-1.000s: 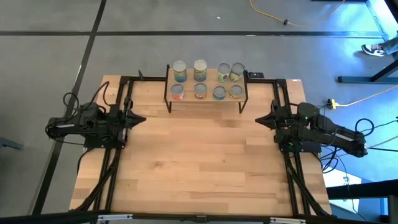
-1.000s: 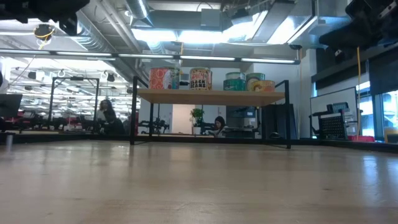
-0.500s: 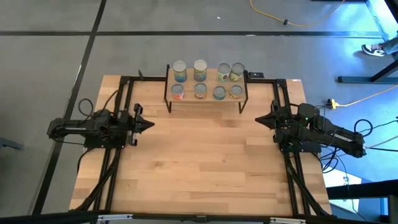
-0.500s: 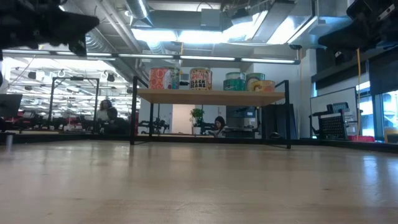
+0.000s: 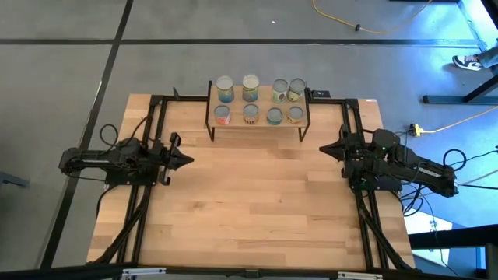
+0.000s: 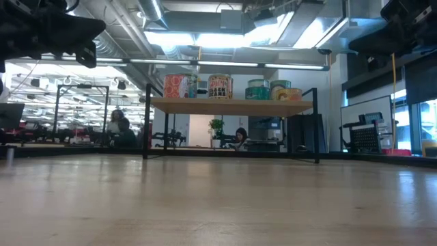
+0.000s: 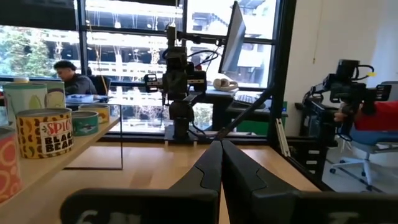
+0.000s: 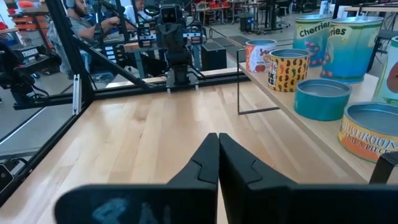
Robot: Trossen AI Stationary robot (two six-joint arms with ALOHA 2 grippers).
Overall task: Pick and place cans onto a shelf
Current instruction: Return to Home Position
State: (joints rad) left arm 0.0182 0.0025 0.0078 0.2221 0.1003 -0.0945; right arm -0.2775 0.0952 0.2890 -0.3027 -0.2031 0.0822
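Observation:
The shelf (image 5: 236, 104) stands at the table's far middle on thin black legs. Its light wood plank (image 6: 232, 106) carries several cans (image 5: 250, 88) in two rows, taller ones behind and lower ones (image 5: 274, 116) in front. The cans also show in the left wrist view (image 7: 43, 130) and the right wrist view (image 8: 323, 99). My left gripper (image 5: 190, 160) is shut and empty (image 7: 221, 148) above the table's left side, pointing right. My right gripper (image 5: 322, 150) is shut and empty (image 8: 218, 138) at the right side, pointing left.
Black frame rails (image 5: 148, 194) run along the table's left and right sides (image 5: 362, 210). Bare wood tabletop (image 5: 257, 194) lies between the two arms and in front of the shelf. People sit at desks in the room beyond (image 6: 119, 126).
My left gripper has gone toward the table's right edge and a little toward the near edge, still shut. In the low view the left arm has come down into the picture's top left.

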